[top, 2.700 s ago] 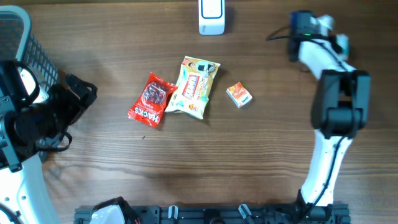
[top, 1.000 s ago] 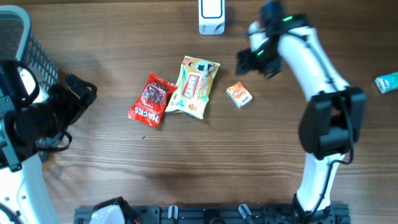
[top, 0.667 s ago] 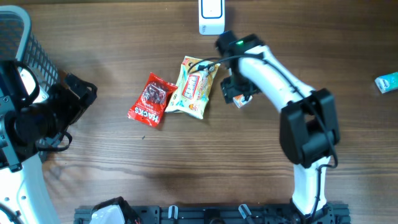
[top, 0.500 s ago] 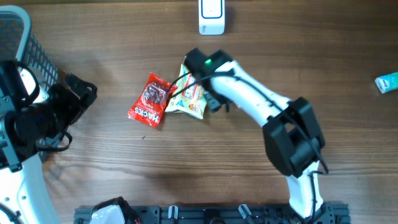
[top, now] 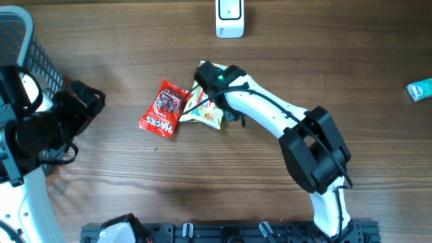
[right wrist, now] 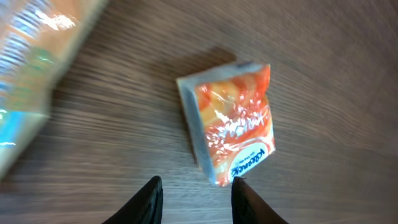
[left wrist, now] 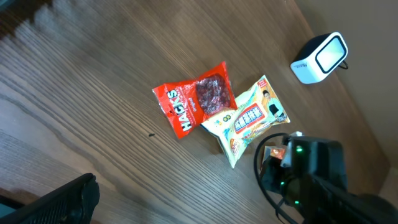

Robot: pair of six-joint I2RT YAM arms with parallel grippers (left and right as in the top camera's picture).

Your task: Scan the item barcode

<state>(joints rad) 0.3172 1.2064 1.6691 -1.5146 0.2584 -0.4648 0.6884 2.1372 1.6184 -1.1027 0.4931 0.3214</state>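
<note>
- Evidently, in the overhead view one scan looks done already. The barcode scanner stands alone at the far edge of the wooden table, with no item before it.
- The right arm reaches across the middle, over the yellow snack pouch, which lies against the red Hacks packet. The small orange sachet is hidden under that arm here.
- A teal packet lies well apart at the right edge.
- The left gripper hangs near the wire basket with nothing in it.
- From the left wrist, one dark finger shows in each bottom corner. The jaws are spread wide and empty. The red and yellow packets lie touching, and the scanner sits well beyond them.
- From the right wrist, the orange sachet lies flat on the wood just beside the blurred yellow pouch. Its lower corner sits just above the gap of the right gripper.
- The right gripper's fingers stand apart on either side of that corner and are not clamped on it. Whether one finger touches the wrapper cannot be told.
- Judged from this, the sachet is the chosen item and the task is under way. Gripping, lifting, carrying it to the scanner and turning its barcode to the window all remain.
- No barcode shows on the sachet's upper face.
</note>
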